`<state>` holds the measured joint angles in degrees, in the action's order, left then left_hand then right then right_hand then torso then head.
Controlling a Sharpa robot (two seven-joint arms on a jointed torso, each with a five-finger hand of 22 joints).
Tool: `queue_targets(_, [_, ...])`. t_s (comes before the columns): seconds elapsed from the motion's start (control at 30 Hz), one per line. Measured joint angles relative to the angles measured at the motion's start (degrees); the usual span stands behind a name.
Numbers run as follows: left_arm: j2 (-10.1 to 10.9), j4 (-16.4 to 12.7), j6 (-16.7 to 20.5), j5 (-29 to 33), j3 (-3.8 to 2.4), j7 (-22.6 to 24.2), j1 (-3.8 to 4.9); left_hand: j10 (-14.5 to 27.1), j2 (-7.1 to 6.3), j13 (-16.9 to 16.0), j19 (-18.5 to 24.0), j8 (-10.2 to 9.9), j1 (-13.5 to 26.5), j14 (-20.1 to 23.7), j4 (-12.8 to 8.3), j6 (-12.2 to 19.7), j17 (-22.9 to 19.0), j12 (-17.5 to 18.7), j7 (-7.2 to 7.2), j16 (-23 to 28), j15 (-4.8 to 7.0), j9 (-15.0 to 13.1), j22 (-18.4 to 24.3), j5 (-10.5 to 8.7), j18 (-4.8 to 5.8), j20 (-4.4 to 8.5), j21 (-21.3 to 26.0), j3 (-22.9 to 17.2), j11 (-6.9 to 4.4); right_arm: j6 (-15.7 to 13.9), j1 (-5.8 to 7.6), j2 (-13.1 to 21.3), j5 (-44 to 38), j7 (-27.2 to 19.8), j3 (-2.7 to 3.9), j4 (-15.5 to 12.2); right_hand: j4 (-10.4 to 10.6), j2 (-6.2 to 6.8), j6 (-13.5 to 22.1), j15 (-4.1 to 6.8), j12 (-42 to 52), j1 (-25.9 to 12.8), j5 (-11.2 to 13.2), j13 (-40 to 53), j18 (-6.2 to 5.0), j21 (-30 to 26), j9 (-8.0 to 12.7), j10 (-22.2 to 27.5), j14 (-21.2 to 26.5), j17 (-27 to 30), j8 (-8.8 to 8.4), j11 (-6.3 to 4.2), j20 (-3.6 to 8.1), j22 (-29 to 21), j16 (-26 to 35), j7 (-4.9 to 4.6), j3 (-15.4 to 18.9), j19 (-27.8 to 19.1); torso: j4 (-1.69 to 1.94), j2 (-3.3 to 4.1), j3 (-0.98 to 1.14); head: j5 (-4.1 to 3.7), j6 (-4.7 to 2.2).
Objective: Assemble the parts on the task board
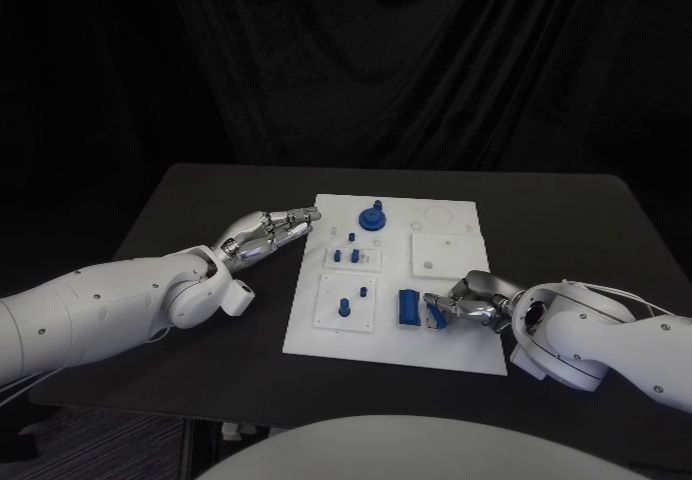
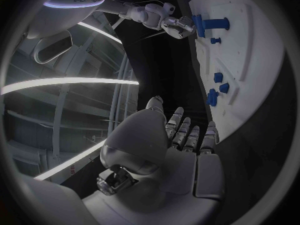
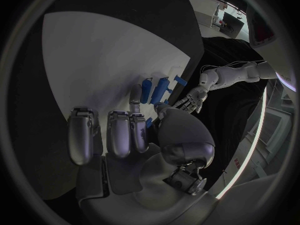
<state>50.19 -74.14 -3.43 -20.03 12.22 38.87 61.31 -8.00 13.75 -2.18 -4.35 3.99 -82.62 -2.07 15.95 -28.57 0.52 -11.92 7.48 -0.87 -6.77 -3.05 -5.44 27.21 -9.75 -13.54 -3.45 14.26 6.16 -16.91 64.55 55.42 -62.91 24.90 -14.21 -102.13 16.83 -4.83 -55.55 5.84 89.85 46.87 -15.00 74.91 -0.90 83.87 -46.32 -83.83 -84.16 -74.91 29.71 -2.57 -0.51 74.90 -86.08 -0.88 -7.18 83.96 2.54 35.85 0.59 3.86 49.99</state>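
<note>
While I watch from the head camera, my right hand (image 1: 473, 303) sits at the near right part of the white board (image 1: 447, 345), its fingers bunched narrow around a blue block (image 1: 411, 307) that stands on the board just ahead of the fingertips. From the right wrist camera the fingertips touch that block (image 3: 156, 90), though I cannot tell for sure whether they grip it or only press against it.

My left hand (image 1: 267, 233) hovers off the board's left edge, fingers held straight and close together, holding nothing; its fingertips point toward a round blue knob (image 1: 374, 217) near the board's far edge, well apart from them. In the left wrist camera those fingers (image 2: 187, 135) reach out side by side with the board (image 2: 250, 60) beyond them.

Just past the left fingertips, small blue pegs (image 1: 346, 256) stand in a raised square plate. Nearer me, another square plate holds two more blue pegs (image 1: 355, 302).

I can read no labels or writing on the board.
</note>
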Motion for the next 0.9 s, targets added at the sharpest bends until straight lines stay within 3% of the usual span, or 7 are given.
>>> queue_targets(0.73, [0.00, 0.20, -0.07, 0.00, 0.00, 0.00, -0.05, 0.00, 0.22, 0.00, 0.00, 0.22, -0.22, -0.21, 0.00, 0.00, 0.07, 0.00, 0.00, 0.00, -0.21, 0.01, -0.05, 0.00, 0.00, 0.00, 0.00, 0.00, 0.00, -1.79, 0.00, 0.32, 1.46, -2.02, 0.03, -0.81, -0.32, -0.45, -0.20, 0.20, 0.00, -0.44, -0.86, -0.01, 0.00, 0.23, -0.48, -0.20, 0.20, 0.00, 0.75, -0.20, 0.00, 0.00, 0.01, 0.20, 0.31, 0.00, 0.00, -0.02, 0.03, 0.14, 0.00])
queue_targets(0.9, [0.00, 0.21, -0.07, 0.00, 0.00, 0.00, -0.06, 0.07, 0.22, 0.00, 0.00, 0.22, -0.22, -0.21, 0.00, 0.00, 0.07, 0.00, 0.00, 0.00, -0.21, 0.01, -0.05, 0.00, 0.00, 0.00, 0.00, 0.00, 0.07, -2.01, 0.00, 0.75, 1.57, -2.61, 0.03, -0.97, -0.81, 0.31, -0.20, 0.33, 0.00, 2.07, -1.41, -0.01, 0.00, 0.23, -1.27, -0.03, 0.07, 0.00, 1.47, -0.44, 0.20, 0.00, 0.01, 0.20, 0.80, 0.21, 0.01, -0.03, 0.03, 0.13, 0.00])
